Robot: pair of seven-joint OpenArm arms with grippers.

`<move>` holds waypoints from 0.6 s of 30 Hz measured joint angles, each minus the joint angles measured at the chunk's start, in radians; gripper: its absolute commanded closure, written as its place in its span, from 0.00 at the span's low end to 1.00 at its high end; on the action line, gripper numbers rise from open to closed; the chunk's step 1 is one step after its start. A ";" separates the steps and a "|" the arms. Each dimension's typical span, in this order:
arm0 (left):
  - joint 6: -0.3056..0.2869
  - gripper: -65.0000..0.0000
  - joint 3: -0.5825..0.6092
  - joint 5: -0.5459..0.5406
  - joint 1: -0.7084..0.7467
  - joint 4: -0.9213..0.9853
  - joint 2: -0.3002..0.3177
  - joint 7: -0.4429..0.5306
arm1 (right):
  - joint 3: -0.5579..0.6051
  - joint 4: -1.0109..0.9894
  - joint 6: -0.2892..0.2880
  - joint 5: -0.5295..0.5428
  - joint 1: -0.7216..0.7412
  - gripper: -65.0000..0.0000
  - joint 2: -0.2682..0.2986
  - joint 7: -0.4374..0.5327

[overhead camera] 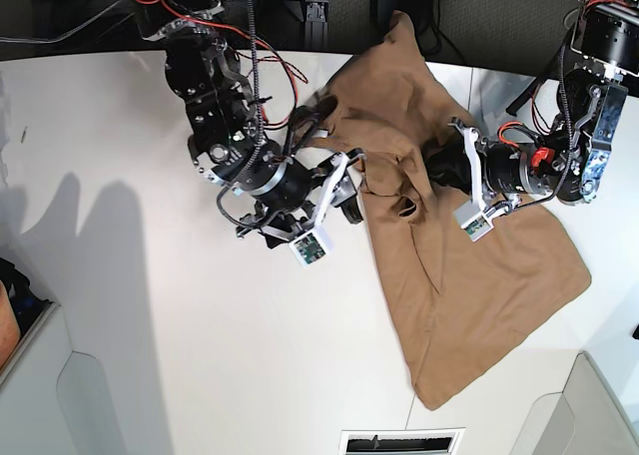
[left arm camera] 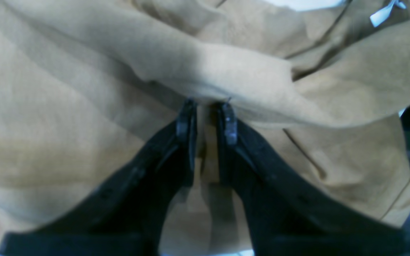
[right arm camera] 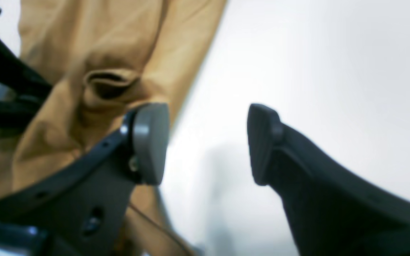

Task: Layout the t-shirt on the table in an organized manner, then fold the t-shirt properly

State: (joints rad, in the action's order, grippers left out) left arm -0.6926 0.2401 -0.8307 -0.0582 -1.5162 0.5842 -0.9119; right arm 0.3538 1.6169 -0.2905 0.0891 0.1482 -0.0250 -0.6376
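T-shirt on the table, right of centre, between both arms.

The t-shirt is soft, matt tan cloth, creased. The bench is smooth, white, faintly glossy. The right tool has matt dark plastic fingers, one pad grey and smooth.

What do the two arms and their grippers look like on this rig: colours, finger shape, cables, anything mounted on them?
Both arms are black with exposed joints. Red and black cables run loose along the right arm; the left arm has black cables and a red part near the wrist. Each wrist carries a white bracket holding a small green board. The right gripper has curved black fingers; one pad looks grey.
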 measured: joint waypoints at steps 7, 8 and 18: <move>0.000 0.80 -0.002 -0.007 0.000 0.000 0.015 -0.012 | 0.004 -0.191 -0.053 0.003 0.076 0.47 -0.116 0.036; 0.000 0.80 -0.012 -0.012 0.000 0.000 0.022 -0.013 | 0.017 -0.203 -0.053 0.020 0.084 0.47 -0.116 0.036; 0.000 0.80 -0.257 -0.062 0.037 0.000 0.069 -0.015 | 0.113 -0.254 -0.053 -0.004 0.098 0.47 -0.116 0.045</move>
State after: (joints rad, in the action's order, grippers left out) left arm -0.6926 -0.0170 -0.8925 -0.0216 -1.5162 0.6537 -0.9268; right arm 0.4671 1.3628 -0.3439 0.0849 0.2466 -0.1410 -0.5926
